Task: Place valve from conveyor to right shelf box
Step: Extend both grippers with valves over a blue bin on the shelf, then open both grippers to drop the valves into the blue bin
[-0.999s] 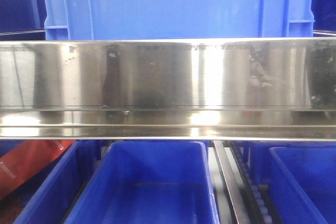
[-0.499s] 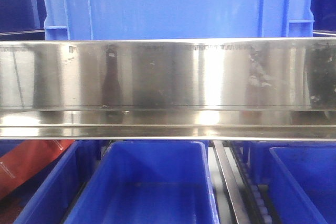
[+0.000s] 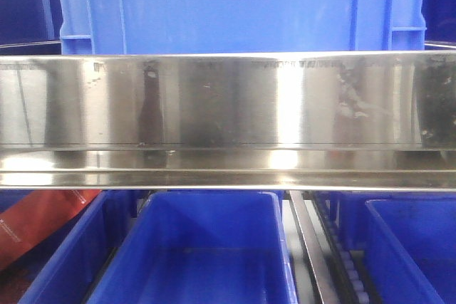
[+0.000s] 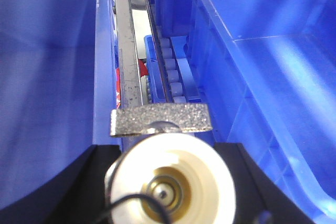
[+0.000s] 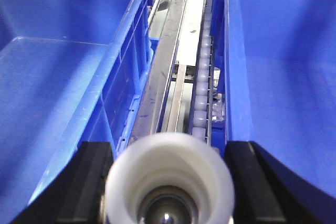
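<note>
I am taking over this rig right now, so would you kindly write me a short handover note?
Left gripper: holding a silver valve, facing the gap beside an open bin.
Right gripper: empty, above the roller track between the left bin and right bin.
Conveyor: in view.
Done: pickup, it seems.
Left: release into the right bin; the valve is not in a bin yet.
</note>
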Controlling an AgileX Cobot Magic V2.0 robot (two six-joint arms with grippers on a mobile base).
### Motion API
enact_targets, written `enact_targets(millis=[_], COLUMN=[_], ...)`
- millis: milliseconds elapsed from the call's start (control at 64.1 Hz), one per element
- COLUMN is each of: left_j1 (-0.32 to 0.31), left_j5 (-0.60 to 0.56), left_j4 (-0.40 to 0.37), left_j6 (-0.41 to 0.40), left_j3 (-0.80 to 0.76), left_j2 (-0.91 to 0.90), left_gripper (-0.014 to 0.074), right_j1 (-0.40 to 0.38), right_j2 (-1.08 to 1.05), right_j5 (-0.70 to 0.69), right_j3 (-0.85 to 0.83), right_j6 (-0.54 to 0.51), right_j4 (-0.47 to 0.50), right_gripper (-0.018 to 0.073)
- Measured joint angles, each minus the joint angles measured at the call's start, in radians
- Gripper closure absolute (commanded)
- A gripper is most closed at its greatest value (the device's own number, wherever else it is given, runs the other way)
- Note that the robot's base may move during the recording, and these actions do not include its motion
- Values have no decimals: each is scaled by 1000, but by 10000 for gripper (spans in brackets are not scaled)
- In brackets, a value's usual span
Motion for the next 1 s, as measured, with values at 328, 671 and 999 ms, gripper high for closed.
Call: enact_targets(millis=[328,671,999], left_j1=[0,-167,-452], left_j5=[-61,-115,-121], left_j4=[-9,-35,-35], left_j6=[0,45,51], left_j3=[0,-213,-424], left_j2=[0,109,389], left_gripper=[708,708,708], right_j1=[0,71,296], right_j2=[0,65,268], right_j5=[-17,-73,-108], right_j3=[-2,-228,-360], right_j6=[0,0,0], right_j4=[0,33,53], right_gripper=[721,721,721])
